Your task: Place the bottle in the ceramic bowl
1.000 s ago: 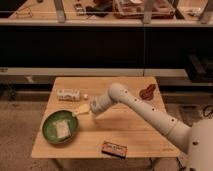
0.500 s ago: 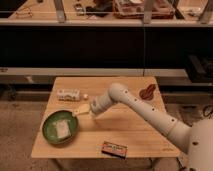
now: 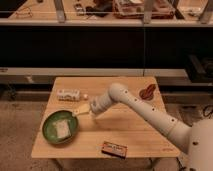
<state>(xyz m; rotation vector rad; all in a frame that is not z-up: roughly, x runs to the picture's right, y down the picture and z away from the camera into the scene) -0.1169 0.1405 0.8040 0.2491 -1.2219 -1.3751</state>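
Now the hand [image 3: 83, 109] hangs beside the ceramic bowl [image 3: 50, 134].

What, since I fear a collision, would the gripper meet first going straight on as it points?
Probably the rim of the bowl: the gripper hangs close beside that rim and points toward it. Depth is unclear, so it might pass just above.

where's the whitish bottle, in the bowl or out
Out: whitish plastic bottle lies on table beyond round green bowl; gripper at its rim.
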